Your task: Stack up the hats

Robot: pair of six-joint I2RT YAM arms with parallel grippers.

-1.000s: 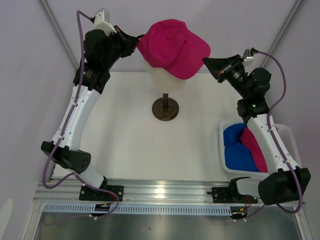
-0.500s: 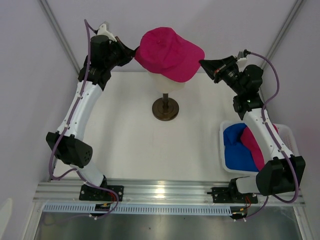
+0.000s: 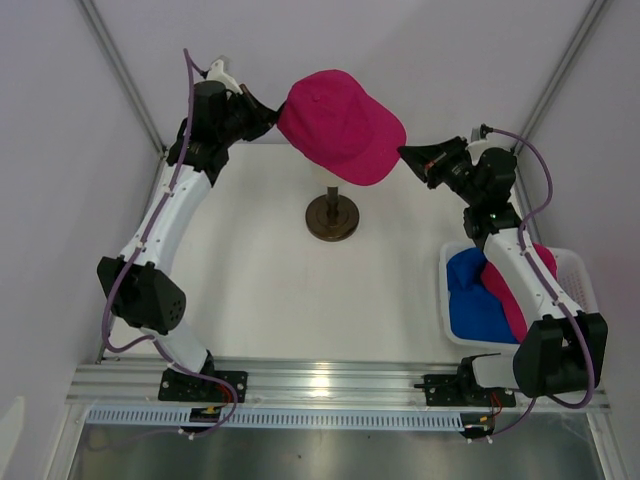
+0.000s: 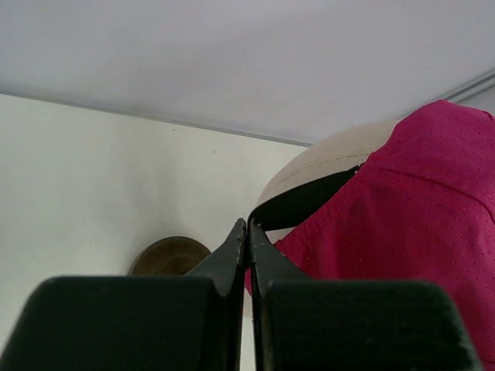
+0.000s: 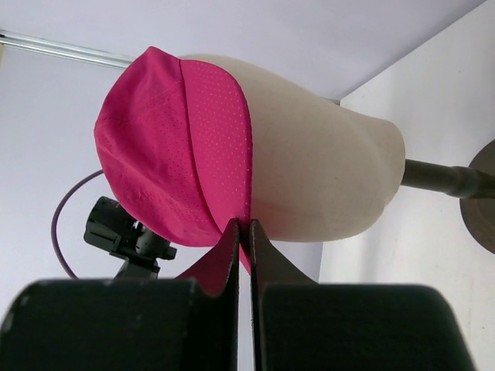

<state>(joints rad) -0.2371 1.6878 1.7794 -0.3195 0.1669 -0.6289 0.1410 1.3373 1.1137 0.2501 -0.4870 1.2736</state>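
The magenta cap (image 3: 340,125) sits high over the far middle of the bench (image 3: 260,270), draped on the crown of a cream mannequin head (image 5: 317,178). It is soft fabric with fine perforations across its panels, a stitched seam between them and a curved brim. At the rear its edge is lifted off the head, showing a dark inner band.

The left end effector (image 4: 247,232) is closed on that rear edge, its black tapered fingers pressed together with the fabric pinched at their tips. The right end effector (image 5: 242,228) is closed in the same way on the brim's edge at the opposite side, so the cap hangs stretched between the two arms.

The head is smooth, matte and egg-shaped, carried on a thin dark rod above a round dark stand (image 3: 331,217) that rests on the bench.

At the right edge of the bench stands a white mesh basket (image 3: 575,262). A royal blue cap (image 3: 475,295) lies crumpled in it with a second magenta cap (image 3: 515,300) beside it, touching; the right arm crosses over them.

The bench is plain, matte white. Pale lilac walls (image 3: 60,150) enclose it, with grey metal struts in the far corners, and a ribbed aluminium rail (image 3: 330,385) along the near edge carries both arm bases. Purple cables (image 3: 105,330) loop along the arms.
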